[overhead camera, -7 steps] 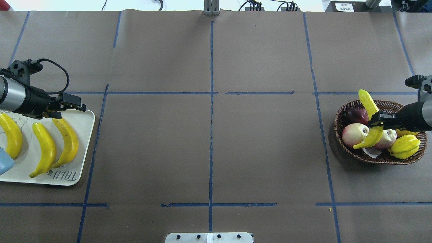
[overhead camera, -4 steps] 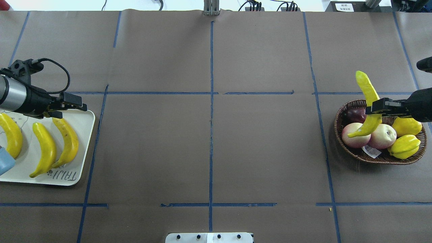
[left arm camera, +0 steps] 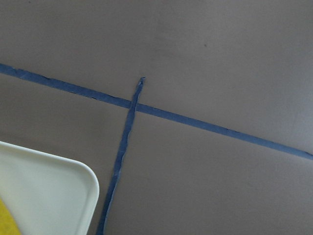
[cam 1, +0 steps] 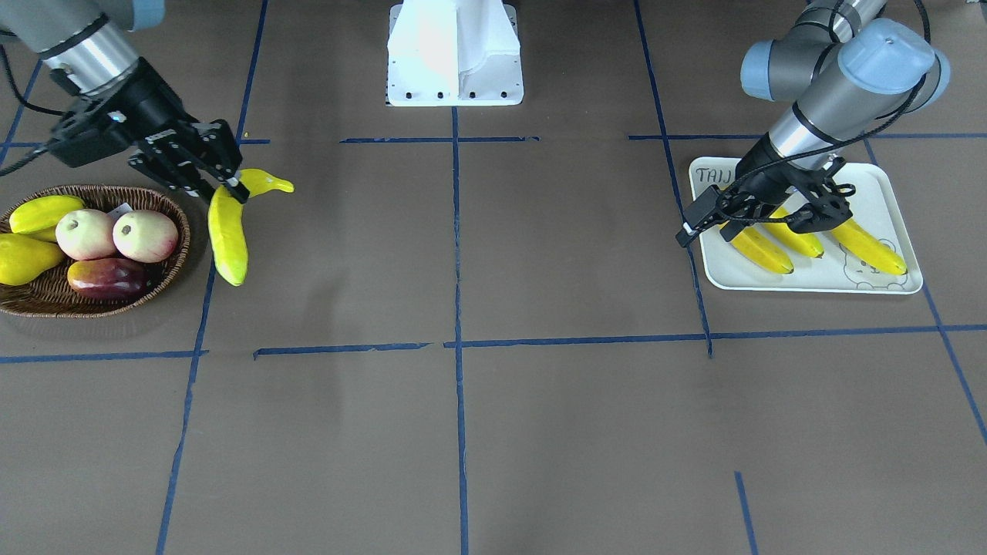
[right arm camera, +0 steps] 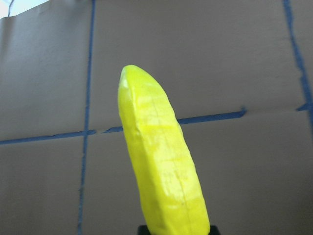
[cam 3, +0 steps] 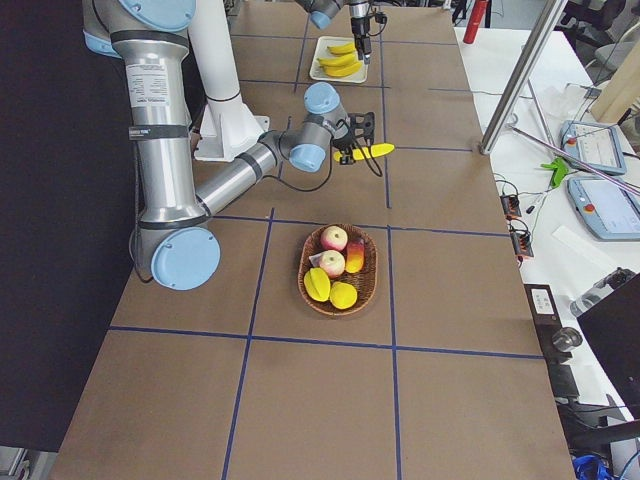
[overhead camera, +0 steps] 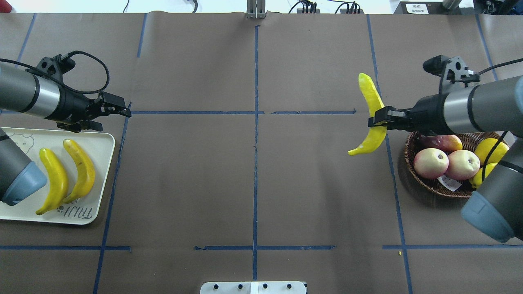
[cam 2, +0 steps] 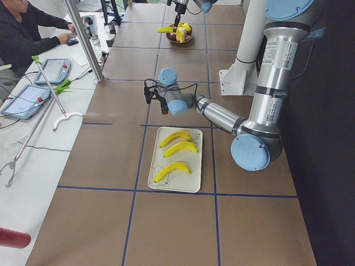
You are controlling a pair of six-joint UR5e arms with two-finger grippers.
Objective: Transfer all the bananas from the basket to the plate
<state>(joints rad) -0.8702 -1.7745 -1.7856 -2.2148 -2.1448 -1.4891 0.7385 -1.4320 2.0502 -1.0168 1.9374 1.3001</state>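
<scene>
Plainly, a slip is our worry. The right gripper (overhead camera: 378, 121) pinches the fourth banana (overhead camera: 371, 96) at its middle, in the air just left of the basket (overhead camera: 425, 188). That glossy skin could swivel or drop on the long carry to the plate (overhead camera: 105, 157) at far left. Three bananas (cam 2: 178, 148) crowd it, so room is tight. The left gripper (overhead camera: 107, 119), jaws apart and empty, hovers off the plate's far right corner, in our path. Round fruits (overhead camera: 431, 163) lie in the basket.
</scene>
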